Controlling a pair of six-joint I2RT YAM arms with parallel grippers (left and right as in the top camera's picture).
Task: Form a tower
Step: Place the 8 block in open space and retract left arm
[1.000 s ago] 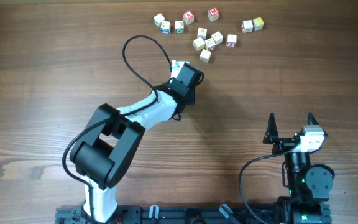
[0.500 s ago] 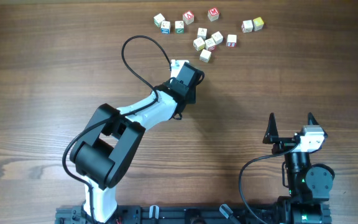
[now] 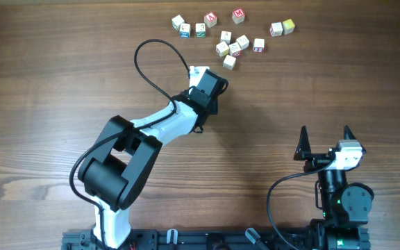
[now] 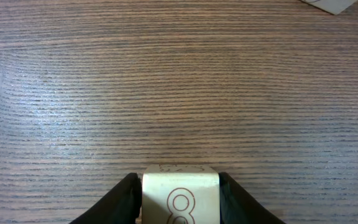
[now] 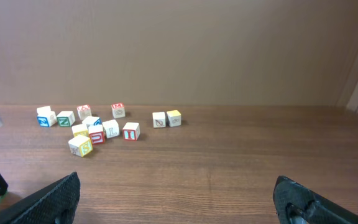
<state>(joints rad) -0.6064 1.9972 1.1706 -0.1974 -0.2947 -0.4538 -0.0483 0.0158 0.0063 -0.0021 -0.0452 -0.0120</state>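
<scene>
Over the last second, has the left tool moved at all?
No. In the overhead view the left tool keeps the same gap from the nearest loose cube.

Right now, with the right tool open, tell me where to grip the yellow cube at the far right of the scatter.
Come straight down on the yellow cube and close on its near and far faces. A white cube sits tight beside its left face, leaving no room there. The near and far faces look free, and it lies flat.
</scene>
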